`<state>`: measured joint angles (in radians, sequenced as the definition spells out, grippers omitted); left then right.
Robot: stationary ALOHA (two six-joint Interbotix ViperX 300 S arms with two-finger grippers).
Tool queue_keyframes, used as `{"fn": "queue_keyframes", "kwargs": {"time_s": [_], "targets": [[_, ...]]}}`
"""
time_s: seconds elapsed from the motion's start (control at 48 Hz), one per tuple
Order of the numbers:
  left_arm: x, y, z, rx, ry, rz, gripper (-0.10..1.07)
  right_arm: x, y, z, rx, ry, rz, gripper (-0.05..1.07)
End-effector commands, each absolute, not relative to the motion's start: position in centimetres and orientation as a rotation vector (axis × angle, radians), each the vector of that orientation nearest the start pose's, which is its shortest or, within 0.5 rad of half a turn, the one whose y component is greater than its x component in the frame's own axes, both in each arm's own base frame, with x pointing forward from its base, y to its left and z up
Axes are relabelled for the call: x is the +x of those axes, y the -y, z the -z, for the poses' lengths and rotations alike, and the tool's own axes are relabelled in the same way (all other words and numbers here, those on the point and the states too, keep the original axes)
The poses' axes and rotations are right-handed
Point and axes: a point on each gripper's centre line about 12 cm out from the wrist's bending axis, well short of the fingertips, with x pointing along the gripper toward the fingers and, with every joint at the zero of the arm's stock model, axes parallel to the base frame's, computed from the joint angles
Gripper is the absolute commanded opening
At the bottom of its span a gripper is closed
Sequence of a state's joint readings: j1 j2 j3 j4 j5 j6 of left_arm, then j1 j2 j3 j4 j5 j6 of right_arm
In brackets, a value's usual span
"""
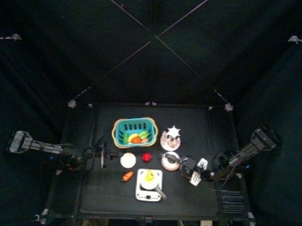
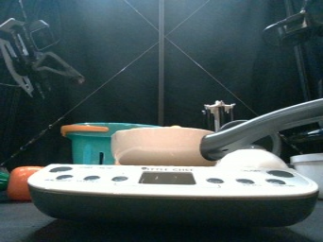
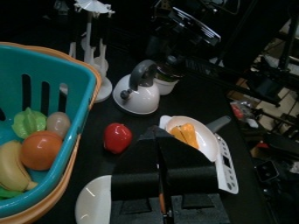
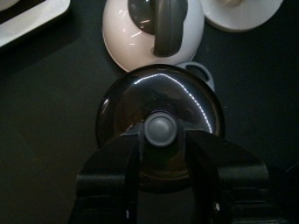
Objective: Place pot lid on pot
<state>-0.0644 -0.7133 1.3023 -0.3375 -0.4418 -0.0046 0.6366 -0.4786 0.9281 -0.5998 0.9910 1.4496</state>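
While the lid looks seated on the pot, the right wrist view suggests one risk: a jaw clipping the knob would drag the lid askew. The right gripper hangs just above, jaws spread, holding nothing. From the top view, the right arm reaches in beside the kettle. By the left wrist view, the left gripper rests apart, jaws seemingly together.

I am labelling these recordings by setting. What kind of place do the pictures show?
Probably a robot test pen laid out like a toy kitchen: black curtains all round, a small black table, and on it a teal basket of fruit and a small cooktop.
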Motion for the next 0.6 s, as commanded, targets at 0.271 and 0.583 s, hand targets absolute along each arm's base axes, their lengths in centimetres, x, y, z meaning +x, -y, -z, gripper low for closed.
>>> {"fn": "queue_keyframes", "kwargs": {"time_s": [0.271, 0.583], "targets": [[21.6, -0.3, -21.1, -0.296, -0.141, -0.103, -0.03, 19.4, -6.6, -17.7, 0.26, -1.028, 0.504, 0.58], [21.6, -0.3, -21.1, -0.296, -0.141, -0.103, -0.03, 19.9, -6.1, -17.7, 0.268, -0.998, 0.493, 0.58]]}}
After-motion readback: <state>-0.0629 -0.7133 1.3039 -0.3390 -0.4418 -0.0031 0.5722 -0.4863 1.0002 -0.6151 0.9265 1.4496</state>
